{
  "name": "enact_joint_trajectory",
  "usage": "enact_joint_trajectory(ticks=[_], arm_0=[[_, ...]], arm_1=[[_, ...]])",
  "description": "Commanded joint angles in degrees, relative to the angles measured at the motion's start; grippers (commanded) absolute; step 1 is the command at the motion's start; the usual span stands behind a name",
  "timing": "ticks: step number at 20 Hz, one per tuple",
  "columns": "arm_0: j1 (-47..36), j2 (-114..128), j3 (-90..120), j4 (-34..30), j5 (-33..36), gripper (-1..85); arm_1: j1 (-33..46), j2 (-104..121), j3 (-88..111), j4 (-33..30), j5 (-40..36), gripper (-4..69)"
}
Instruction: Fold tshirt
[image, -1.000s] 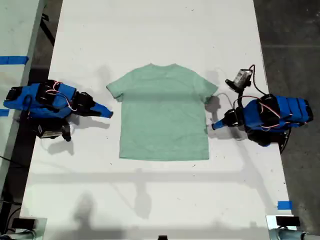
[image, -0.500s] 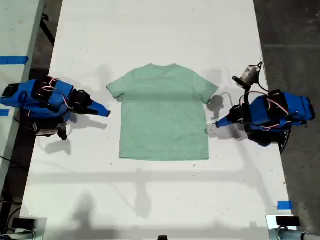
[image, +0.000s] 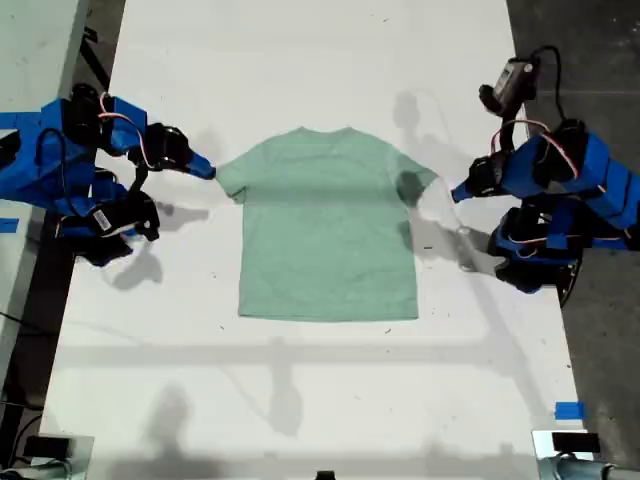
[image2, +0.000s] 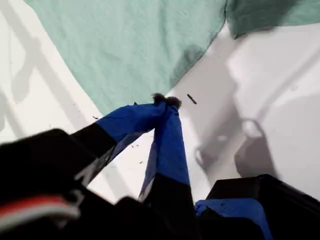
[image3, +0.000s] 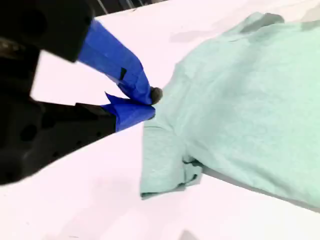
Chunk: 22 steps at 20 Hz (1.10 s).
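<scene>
The tshirt (image: 328, 230) lies flat mid-table (image: 300, 60). In the exterior view, the second hand (image: 208, 170) is at its ten o'clock sleeve, grip unclear. The first hand (image: 458, 192) is at two o'clock, clenched and empty — both should pinch the sleeves evenly.

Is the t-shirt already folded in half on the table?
No. In the exterior view the tshirt lies spread flat on the white table, both short sleeves out to the sides and no layer turned over.

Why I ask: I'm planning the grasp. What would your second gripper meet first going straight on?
The tshirt: my second gripper points at its shoulder by the sleeve, though height is unclear.
</scene>
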Motion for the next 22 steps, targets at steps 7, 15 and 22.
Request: enact_joint_trajectory(ticks=[7, 15, 22], arm_0=[[-11.2, -14.8, -14.9, 6.7, 13.6, 2.7], [-12.0, -16.7, -15.4, 8.2, 14.9, 11.2], [-11.0, -16.8, -15.3, 7.2, 14.4, 11.4]], arm_1=[[15.3, -22.3, -26.2, 4.0, -20.0, 0.9], [21.2, -28.6, -25.4, -2.0, -32.4, 21.8], [29.4, -29.9, 5.8, -31.8, -39.0, 23.1]])
